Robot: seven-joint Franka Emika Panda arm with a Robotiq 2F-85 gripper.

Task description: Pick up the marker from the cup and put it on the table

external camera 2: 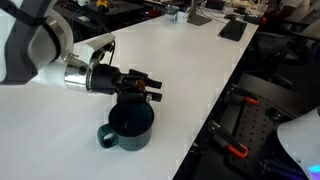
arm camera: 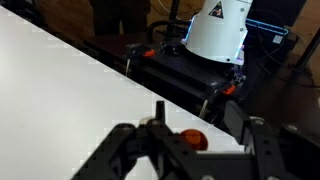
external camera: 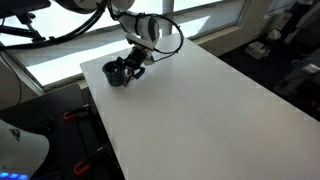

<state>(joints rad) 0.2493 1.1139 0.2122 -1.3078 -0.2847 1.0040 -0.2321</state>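
Observation:
The dark cup (external camera: pixel 116 73) stands near a corner of the white table (external camera: pixel 200 110); it also shows in an exterior view (external camera 2: pixel 130 130). My gripper (external camera 2: pixel 150 88) lies level just above the cup's rim, and it also shows in an exterior view (external camera: pixel 134 66). Its fingers stand apart. In the wrist view the marker's reddish-orange end (arm camera: pixel 193 140) sits between the fingers of the gripper (arm camera: pixel 200 145). The rest of the marker is hidden by the gripper. I cannot tell whether the fingers touch it.
The table's edge runs close by the cup in both exterior views. A flat black object (external camera 2: pixel 232 29) lies at the table's far end. A white robot base (arm camera: pixel 218 30) and black frames stand beyond the edge.

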